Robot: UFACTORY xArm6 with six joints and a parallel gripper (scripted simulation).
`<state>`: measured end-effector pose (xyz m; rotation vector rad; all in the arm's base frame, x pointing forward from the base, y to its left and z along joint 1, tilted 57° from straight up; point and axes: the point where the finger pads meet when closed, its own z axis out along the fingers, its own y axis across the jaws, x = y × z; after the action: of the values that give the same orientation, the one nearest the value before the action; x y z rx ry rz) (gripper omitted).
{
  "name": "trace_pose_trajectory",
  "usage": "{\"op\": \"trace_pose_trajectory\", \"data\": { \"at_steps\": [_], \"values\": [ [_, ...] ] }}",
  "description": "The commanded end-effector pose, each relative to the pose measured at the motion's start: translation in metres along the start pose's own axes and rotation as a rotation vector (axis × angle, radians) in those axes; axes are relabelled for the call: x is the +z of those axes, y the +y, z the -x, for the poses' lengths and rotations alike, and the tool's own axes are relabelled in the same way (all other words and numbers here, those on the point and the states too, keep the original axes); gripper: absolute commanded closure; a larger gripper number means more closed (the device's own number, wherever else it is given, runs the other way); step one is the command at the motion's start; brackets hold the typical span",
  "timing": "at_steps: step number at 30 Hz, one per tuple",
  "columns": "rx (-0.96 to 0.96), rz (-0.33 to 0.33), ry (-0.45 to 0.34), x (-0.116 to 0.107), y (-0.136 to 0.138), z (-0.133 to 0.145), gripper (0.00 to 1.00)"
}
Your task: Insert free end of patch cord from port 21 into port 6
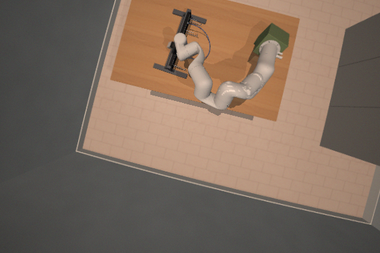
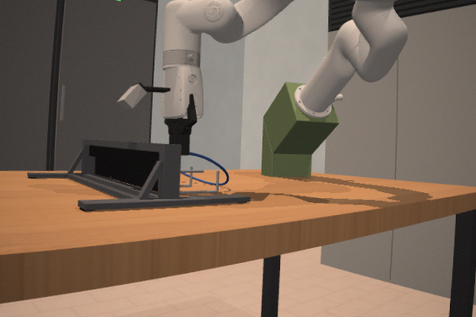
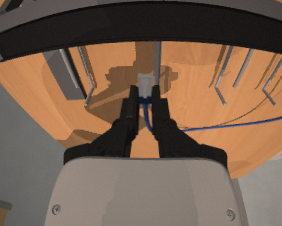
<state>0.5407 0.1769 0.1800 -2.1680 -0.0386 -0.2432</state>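
Tool (image 3: 145, 101) nearly closed on the patch cord's plug (image 3: 145, 83).

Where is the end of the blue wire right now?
In the wrist view, the cord's pale plug is pinched in the gripper, just behind the rack, above the table.

We see a server room: tall dark cabinets (image 2: 105, 75) with green lights stand behind the bench (image 2: 236, 227).

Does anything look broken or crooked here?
Nothing looks broken. The rack stands level on the table, and the gripper pinches the blue cord's pale plug just behind the rack.
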Motion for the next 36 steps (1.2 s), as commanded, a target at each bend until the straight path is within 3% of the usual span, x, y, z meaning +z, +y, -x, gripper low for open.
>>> {"op": "trace_pose_trajectory", "data": {
  "at_steps": [1, 36],
  "values": [
    [-0.001, 0.000, 0.003, 0.0004, -0.0003, -0.0032, 1.00],
    [-0.001, 0.000, 0.005, 0.0024, -0.0005, -0.0115, 1.00]
  ]
}}
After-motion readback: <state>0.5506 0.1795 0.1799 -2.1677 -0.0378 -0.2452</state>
